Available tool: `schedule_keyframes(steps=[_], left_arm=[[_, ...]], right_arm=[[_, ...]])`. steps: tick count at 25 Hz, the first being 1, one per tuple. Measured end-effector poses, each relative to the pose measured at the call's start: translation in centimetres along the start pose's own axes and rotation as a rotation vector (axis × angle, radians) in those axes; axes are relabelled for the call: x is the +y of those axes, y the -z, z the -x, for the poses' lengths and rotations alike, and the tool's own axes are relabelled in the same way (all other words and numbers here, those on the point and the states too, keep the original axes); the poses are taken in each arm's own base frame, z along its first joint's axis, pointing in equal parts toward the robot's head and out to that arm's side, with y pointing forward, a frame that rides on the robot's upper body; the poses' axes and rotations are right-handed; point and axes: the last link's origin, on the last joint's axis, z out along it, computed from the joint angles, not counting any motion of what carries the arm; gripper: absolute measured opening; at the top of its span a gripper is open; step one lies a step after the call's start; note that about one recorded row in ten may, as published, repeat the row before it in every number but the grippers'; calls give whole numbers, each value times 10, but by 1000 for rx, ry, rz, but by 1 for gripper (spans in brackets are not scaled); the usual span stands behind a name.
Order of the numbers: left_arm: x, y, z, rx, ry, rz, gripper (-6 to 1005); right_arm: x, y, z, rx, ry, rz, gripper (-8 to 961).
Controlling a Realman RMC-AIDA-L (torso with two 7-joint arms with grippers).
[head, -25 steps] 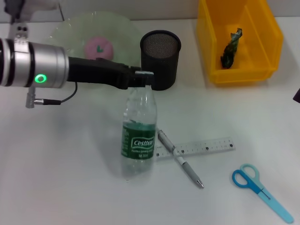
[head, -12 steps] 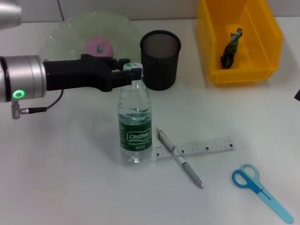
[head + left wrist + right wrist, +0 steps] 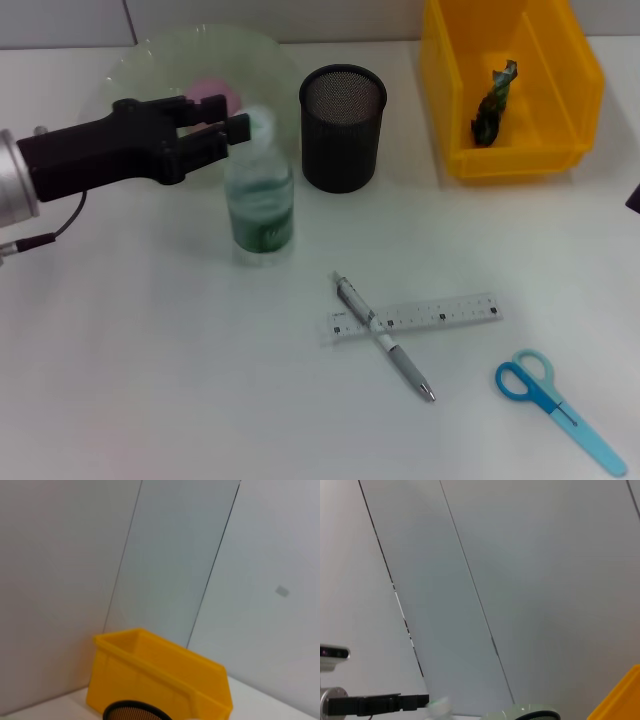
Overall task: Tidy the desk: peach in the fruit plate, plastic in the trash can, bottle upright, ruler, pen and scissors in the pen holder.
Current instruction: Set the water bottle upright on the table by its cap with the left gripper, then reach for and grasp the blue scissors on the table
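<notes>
Left arm reaches level across counter (image 3: 150, 380); left pincer (image 3: 238, 118) part open beside bottle (image 3: 260, 195) cap. Bottle upright, just beside pen holder (image 3: 342, 127), before fruit plate (image 3: 150, 65). Open counter before bottle. Right pincer unseen.

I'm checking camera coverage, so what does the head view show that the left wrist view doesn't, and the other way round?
Only the head view shows the left tool by the cap of the upright bottle, the peach on the fruit plate, the plastic, the pen lying across the ruler, and the scissors. Unlike the head view, the left wrist view shows the upper part of the wall panels behind the desk. Both show the yellow trash can and the pen holder.
</notes>
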Motion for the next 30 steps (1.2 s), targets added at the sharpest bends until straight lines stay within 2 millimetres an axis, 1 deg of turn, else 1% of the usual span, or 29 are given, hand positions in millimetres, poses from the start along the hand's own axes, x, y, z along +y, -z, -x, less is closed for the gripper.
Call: schedule_keyframes(steps=[1, 7, 12, 13, 17, 21, 25, 27, 30], left_arm=[[-4, 9, 4, 43, -9, -7, 431], [-7, 14, 17, 93, -74, -10, 421], [-4, 14, 21, 120, -107, 4, 238], [-1, 16, 22, 150, -130, 16, 204], [-1, 21, 22, 183, -129, 14, 65], [-1, 23, 23, 203, -117, 15, -2], [-1, 27, 30, 211, -109, 2, 23], [0, 30, 36, 219, -89, 4, 97], [6, 33, 41, 206, -97, 51, 209]], right_arm=[[0, 0, 0, 0, 0, 0, 652], [1, -3, -1, -1, -6, 12, 653], [2, -3, 0, -8, -6, 21, 653], [2, -4, 1, -9, -6, 22, 653], [2, -6, 1, -12, -7, 28, 652], [3, -8, 2, -16, -8, 41, 652], [2, -9, 4, -3, 0, 55, 653], [0, -10, 7, 19, 1, 72, 653], [-1, -11, 21, 86, -10, 133, 653]])
